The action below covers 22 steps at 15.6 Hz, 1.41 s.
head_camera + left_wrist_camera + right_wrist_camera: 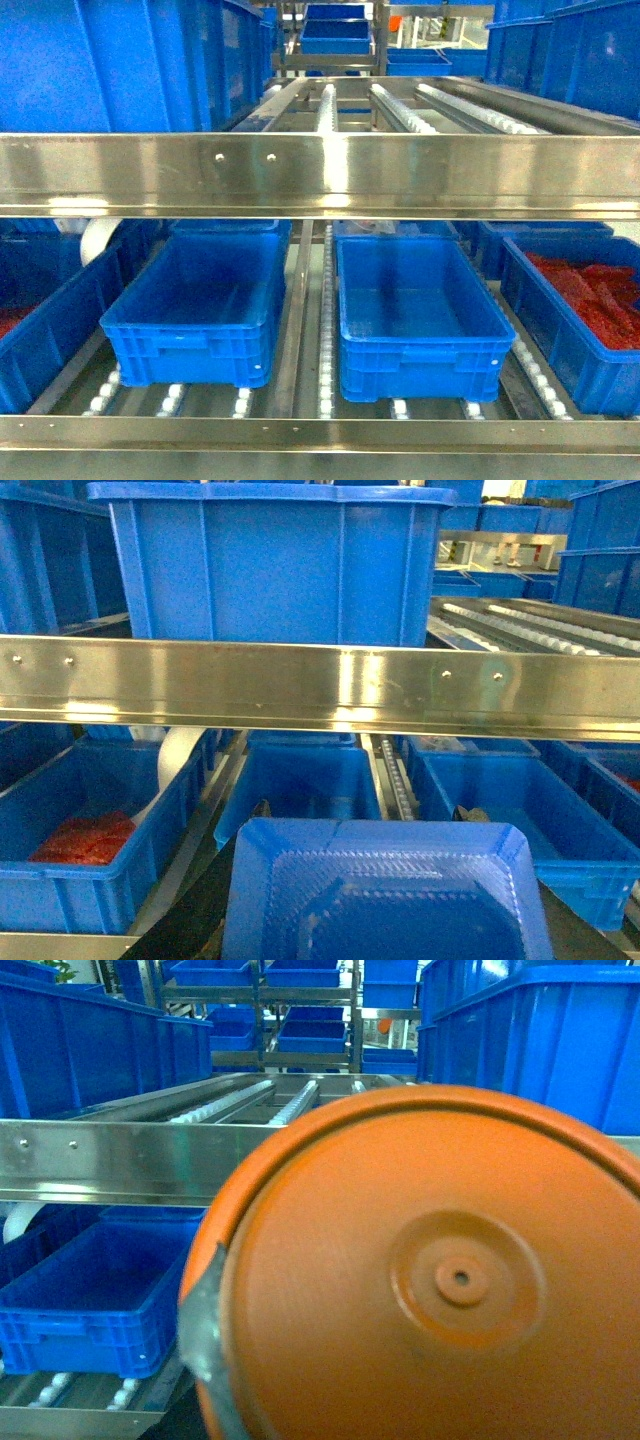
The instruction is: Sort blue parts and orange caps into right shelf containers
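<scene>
Orange cap: round, fills most of the right wrist view, flat face turned to the lens, a small raised boss with a centre hole. A grey finger of the right gripper shows at its left edge, in contact with the rim; the cap appears clamped there, though the other finger is hidden.

Blue part: a squarish moulded tray-like piece with chamfered corners and a ribbed inner face, close under the left wrist camera. Dark fingertips of the left gripper show at its upper edge on both sides, closed on it. Its flat face tilts up toward the lens.

Neither piece, nor either gripper, appears in the head view.

Steel rail: horizontal, crosses all three views, with small rivets. No readable writing, labels or brands anywhere.

Lower shelf, head view: two bare blue crates side by side on white roller tracks, left crate and right crate, long axes running away from the viewer, open tops up. Further right, a crate of red pieces; at far left, a crate edge with red contents. The left wrist view shows that far-left crate's red contents more fully.

Upper shelf: large blue crate standing on the rail level at left; roller lanes run back toward more distant blue crates.
</scene>
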{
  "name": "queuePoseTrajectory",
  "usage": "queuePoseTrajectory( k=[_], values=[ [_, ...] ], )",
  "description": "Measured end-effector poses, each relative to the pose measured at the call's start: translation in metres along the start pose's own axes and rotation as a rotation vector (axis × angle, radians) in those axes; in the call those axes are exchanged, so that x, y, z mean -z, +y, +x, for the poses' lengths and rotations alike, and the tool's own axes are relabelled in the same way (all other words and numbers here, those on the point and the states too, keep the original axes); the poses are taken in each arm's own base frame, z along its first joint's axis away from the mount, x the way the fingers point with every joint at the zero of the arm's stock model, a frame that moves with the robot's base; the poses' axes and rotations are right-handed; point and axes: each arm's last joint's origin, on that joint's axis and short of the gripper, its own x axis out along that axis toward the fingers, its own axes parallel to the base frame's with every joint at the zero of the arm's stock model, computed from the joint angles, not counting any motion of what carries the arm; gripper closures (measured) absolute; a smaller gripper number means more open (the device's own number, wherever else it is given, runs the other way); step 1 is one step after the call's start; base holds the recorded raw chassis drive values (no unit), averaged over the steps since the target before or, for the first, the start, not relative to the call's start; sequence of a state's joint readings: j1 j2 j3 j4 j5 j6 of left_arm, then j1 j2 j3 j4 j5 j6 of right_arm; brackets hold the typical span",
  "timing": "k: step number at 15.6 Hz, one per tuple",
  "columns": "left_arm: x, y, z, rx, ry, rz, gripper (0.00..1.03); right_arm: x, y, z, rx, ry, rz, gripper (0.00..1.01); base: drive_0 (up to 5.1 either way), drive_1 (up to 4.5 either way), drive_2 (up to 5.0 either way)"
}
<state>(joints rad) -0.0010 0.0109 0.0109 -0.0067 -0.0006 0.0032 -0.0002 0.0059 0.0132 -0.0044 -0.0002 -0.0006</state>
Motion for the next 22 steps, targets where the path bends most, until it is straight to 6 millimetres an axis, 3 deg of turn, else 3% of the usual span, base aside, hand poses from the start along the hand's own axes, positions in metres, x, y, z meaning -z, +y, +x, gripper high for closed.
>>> queuePoseTrajectory(
  k=[22],
  values=[
    [-0.0001,0.0000,0.0000,-0.001,-0.002,0.000,0.61,0.0000,0.0001,0.0000,-0.003,0.000,0.000,0.56,-0.2,0.12,0.1]
  ],
)
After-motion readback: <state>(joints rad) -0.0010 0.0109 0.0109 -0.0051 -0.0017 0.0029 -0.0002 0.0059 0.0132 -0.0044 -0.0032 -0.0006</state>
